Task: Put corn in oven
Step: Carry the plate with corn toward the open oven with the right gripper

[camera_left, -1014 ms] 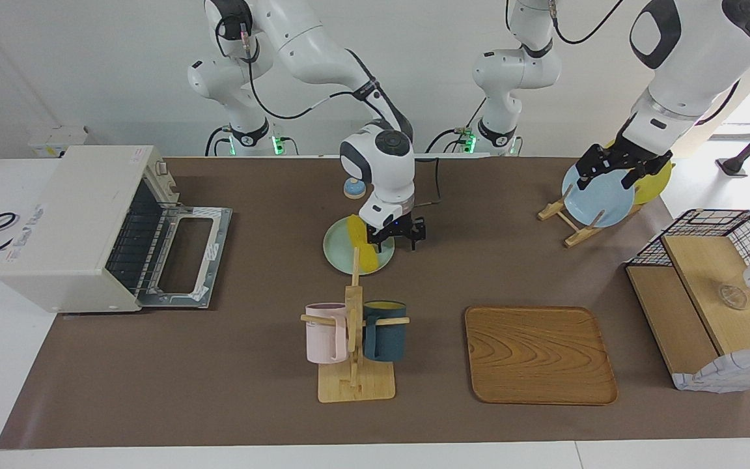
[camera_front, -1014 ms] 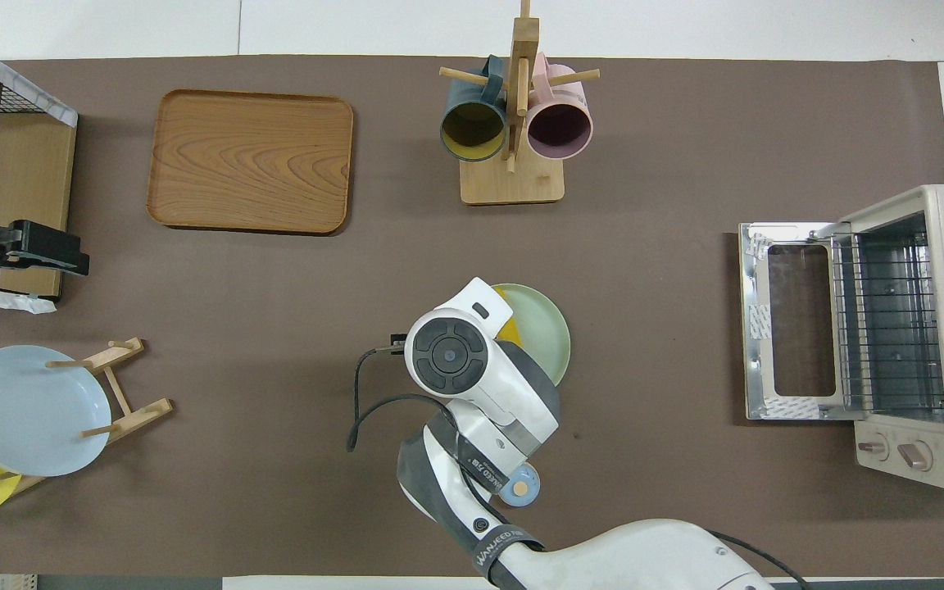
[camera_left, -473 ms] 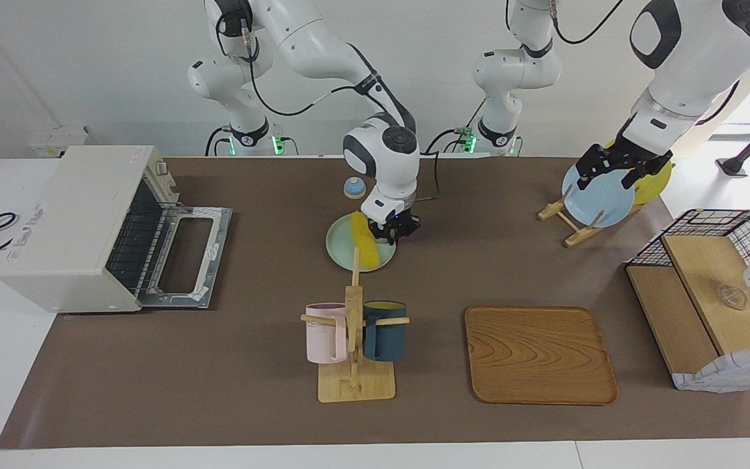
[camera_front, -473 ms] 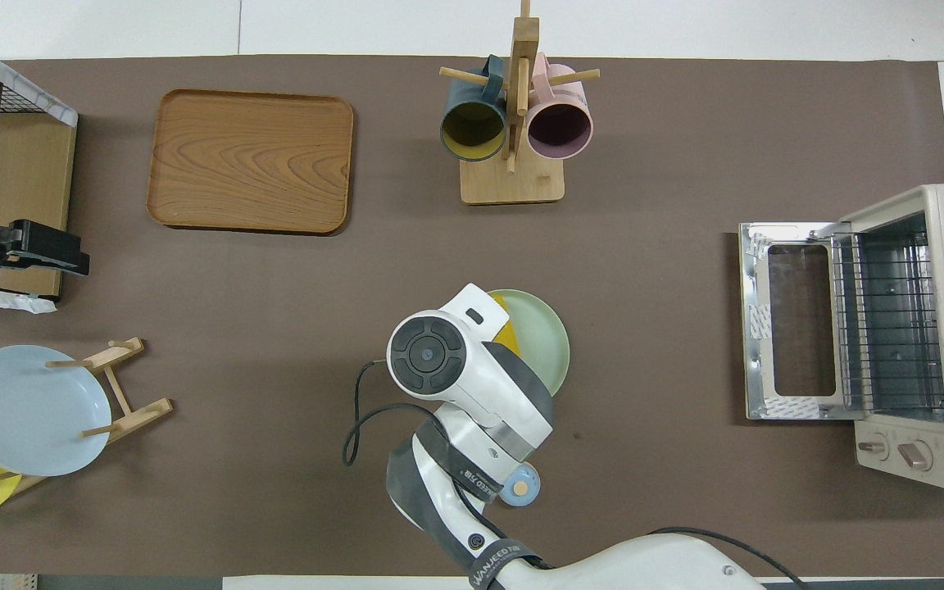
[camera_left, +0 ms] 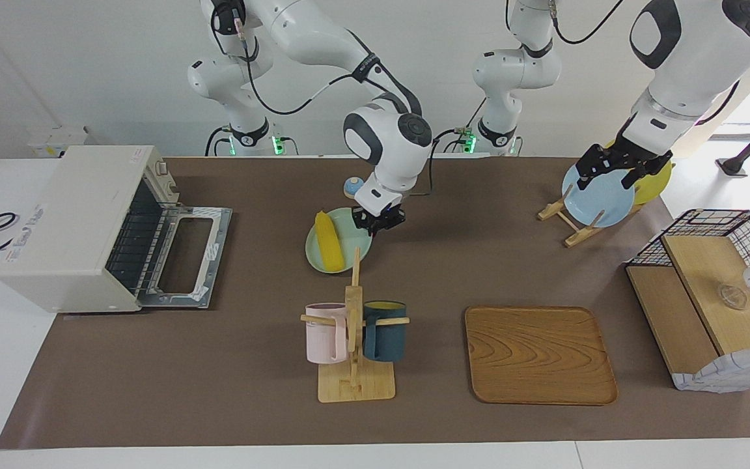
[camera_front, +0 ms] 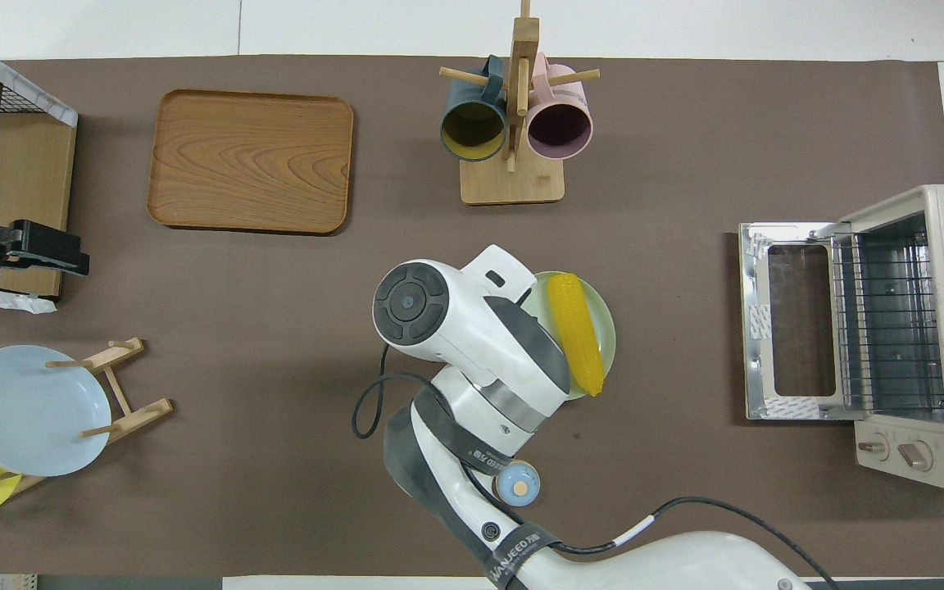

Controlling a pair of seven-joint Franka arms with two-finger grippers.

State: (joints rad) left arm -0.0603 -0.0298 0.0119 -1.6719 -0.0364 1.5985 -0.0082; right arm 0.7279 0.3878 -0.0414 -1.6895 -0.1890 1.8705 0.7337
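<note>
Brown table mat (camera_left: 219, 365) | right gripper (camera_left: 380, 218) shut at green plate (camera_left: 352, 231) rim, corn (camera_left: 327, 241) lying free at its 8 o'clock | left gripper (camera_left: 616, 170) open, waiting | I'd keep hold of the rim and carry plate and corn to the oven.

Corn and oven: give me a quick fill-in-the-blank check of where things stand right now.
The corn lies on a pale green ____, the right gripper at its rim.
The oven has its door ____.
The left gripper waits, open, near the ____ dish in the rack.
Missing: plate; open; blue.
</note>
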